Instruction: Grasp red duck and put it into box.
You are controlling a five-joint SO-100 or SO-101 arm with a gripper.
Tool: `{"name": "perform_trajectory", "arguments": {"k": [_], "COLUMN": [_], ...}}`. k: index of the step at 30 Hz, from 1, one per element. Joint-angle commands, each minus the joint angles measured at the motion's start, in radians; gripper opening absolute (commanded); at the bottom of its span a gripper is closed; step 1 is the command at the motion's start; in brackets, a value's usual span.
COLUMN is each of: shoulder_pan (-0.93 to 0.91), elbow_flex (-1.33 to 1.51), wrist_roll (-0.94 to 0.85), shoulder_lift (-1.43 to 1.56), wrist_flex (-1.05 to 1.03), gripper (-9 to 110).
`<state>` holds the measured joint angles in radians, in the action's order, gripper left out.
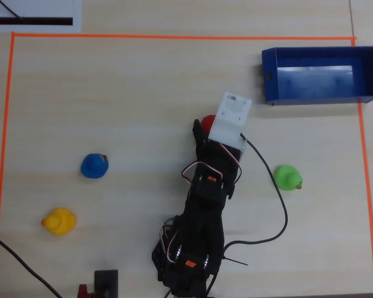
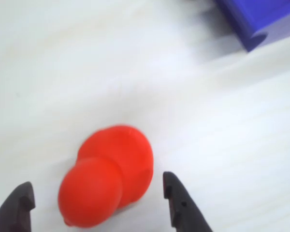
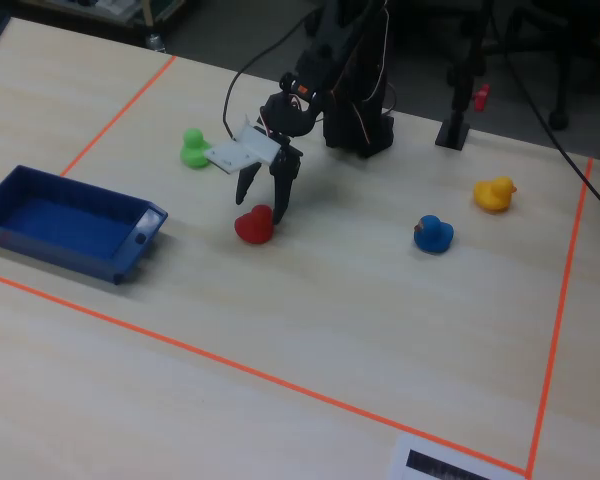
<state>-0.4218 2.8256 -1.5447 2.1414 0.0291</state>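
The red duck (image 2: 106, 181) sits on the pale wooden table, between the two dark fingers of my gripper (image 2: 97, 191). The jaws are open, with a gap to the duck on each side. In the overhead view the duck (image 1: 207, 120) peeks out beside the white wrist mount, which hides most of the gripper (image 1: 205, 128). In the fixed view the gripper (image 3: 260, 207) points down just above and behind the duck (image 3: 253, 226). The dark blue box (image 1: 267, 77) stands open and empty at the top right; it also shows in the fixed view (image 3: 60, 250) and in the wrist view (image 2: 261, 19).
A blue duck (image 1: 94, 166), a yellow duck (image 1: 59, 221) and a green duck (image 1: 288, 177) stand apart on the table. Orange tape (image 1: 174, 36) frames the work area. A black cable (image 1: 285, 211) loops to the right of the arm.
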Motion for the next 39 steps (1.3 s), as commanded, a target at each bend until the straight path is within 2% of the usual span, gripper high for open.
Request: {"name": "perform_trajectory", "arguments": {"k": [1,7,16,27,33,39], "shoulder_pan": [0.012,0.008,-0.014,-0.038,-0.051,-0.063], "elbow_flex": [0.000,-0.025,-0.112,-0.100,-0.080,-0.129], "wrist_roll": [-0.014,-0.014,-0.043,-0.078,-0.129,-0.078], "shoulder_lift": [0.018,-0.028,-0.129,-0.138,-0.123,-0.089], "wrist_flex": [0.025,0.029,0.026,0.058,0.071,0.049], "gripper": [37,35,17,15,0,0]}}
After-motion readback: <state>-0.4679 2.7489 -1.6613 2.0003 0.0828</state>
